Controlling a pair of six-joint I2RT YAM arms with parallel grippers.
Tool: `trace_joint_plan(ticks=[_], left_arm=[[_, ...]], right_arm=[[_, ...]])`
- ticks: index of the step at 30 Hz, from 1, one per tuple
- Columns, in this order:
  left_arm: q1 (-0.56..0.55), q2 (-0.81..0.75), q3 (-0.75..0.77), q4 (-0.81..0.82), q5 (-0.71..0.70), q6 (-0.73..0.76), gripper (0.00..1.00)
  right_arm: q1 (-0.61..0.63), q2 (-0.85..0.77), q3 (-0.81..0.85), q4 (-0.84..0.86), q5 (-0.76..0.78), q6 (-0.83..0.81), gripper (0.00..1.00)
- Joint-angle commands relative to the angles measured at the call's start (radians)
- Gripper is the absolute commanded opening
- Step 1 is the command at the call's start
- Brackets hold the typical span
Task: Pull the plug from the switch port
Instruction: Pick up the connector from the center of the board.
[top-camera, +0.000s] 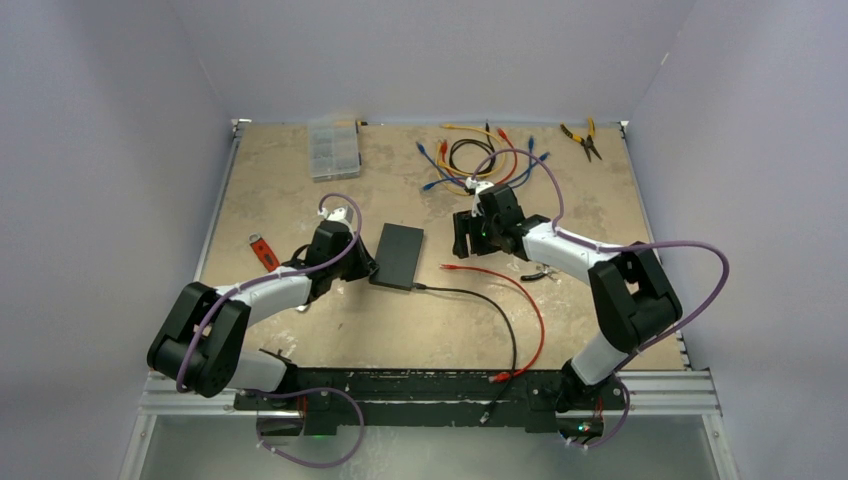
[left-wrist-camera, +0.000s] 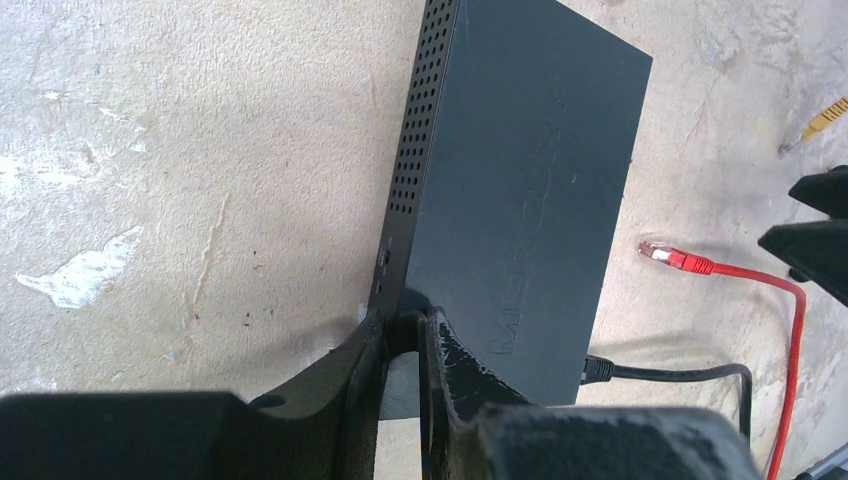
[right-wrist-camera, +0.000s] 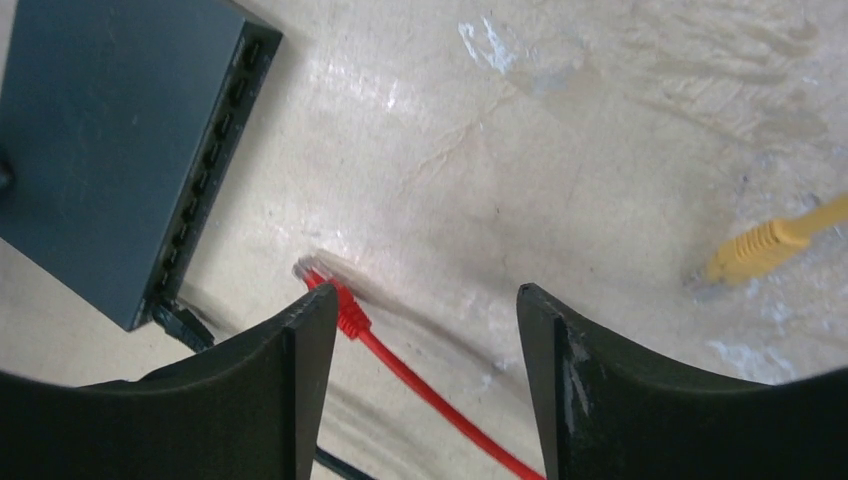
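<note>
Switch (top-camera: 400, 255) is lying flat near the middle of the table (top-camera: 290, 180), slightly toward the left edge, with its socket row facing the right edge. Black plug (right-wrist-camera: 180, 322) is sitting in the end socket, the one closest to the near edge, and is not yet out. Left gripper (left-wrist-camera: 402, 325) is pinching the switch's near-left corner, jaws almost together on the thin casing. Right gripper (right-wrist-camera: 418, 320) is hanging spread wide above the table just right of the switch, holding nothing.

Risks, as I am judging them:
- A loose red plug (right-wrist-camera: 335, 295) is lying just beside the black one and more squarely under the right gripper. The gripper may be lining up on the wrong plug.
- The left hold is covering only a corner. A hard pull with the latch unpressed may end up swinging or dragging the switch instead of freeing the plug.

Views:
- The right wrist view is showing the socket row and which socket is filled.
- The left wrist view is showing the vented side and the top, and it is confirming the clamp.
- The top view is showing the black cable (top-camera: 480, 297) running off toward the near edge.
</note>
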Motion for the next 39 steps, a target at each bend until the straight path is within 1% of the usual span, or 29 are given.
trace_joint_plan(ticks=[1,5,7,12,18,21,31,39], left_arm=[[0.000,0.070,-0.041,-0.154,-0.052,0.038,0.11],[0.001,0.075,-0.038,-0.154,-0.042,0.041,0.11],[0.000,0.075,-0.036,-0.154,-0.032,0.041,0.11],[0.001,0.077,-0.036,-0.155,-0.029,0.044,0.11],[0.000,0.078,-0.038,-0.154,-0.026,0.043,0.11],[-0.001,0.080,-0.036,-0.154,-0.026,0.045,0.11],[0.000,0.083,-0.036,-0.151,-0.024,0.043,0.11],[0.001,0.081,-0.038,-0.151,-0.023,0.044,0.10]], right_arm=[[0.019,-0.060,0.022,-0.097,0.082,-0.039,0.73],[0.031,-0.079,-0.001,-0.105,0.070,-0.037,0.78],[0.039,-0.065,-0.006,-0.110,0.068,-0.038,0.78],[0.064,0.002,0.011,-0.130,0.080,-0.039,0.71],[0.106,0.039,0.036,-0.163,0.144,-0.033,0.70],[0.113,0.048,0.042,-0.173,0.175,-0.032,0.68],[0.117,0.060,0.075,-0.185,0.231,-0.027,0.32],[0.117,0.033,0.128,-0.210,0.277,-0.027,0.17]])
